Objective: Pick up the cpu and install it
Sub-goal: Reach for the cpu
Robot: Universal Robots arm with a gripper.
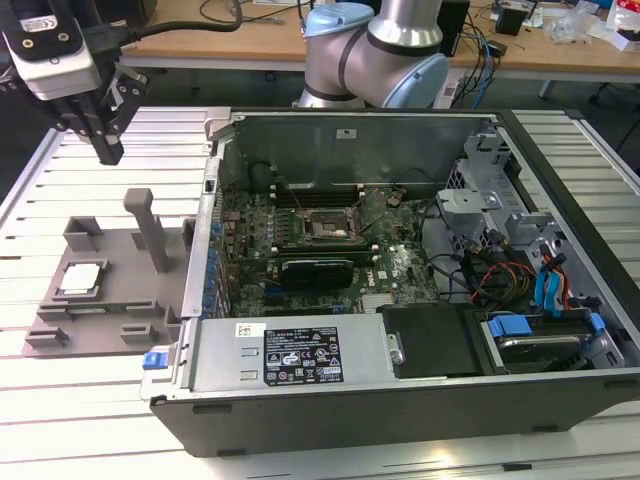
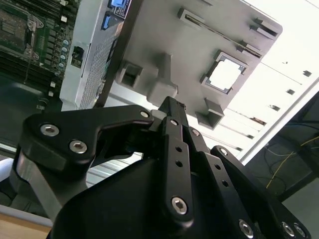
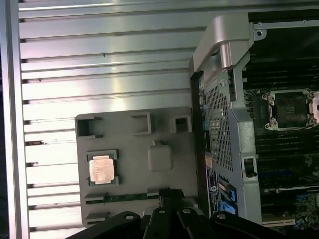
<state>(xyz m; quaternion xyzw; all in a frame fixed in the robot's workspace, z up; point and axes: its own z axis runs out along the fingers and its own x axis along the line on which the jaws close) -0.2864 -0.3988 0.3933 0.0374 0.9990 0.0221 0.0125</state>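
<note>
Partly, fingers point(image 3: 166, 195) hide cpu's point(image 3: 101, 169) tray point(image 3: 130, 149).

I see the cpu point(image 1: 82, 278) lying flat, dull silver-grey top up, seated square in a recess of the grey holder plate point(image 1: 120, 272) on the slatted counter point(image 1: 60, 420), at the exterior view's left of the open computer case point(image 1: 300, 360).

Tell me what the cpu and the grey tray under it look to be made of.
The cpu: metal top, it seems, dull silver with a pale sheen. The grey tray: probably plastic, matte, uniform grey with blocky moulded pockets.
</note>
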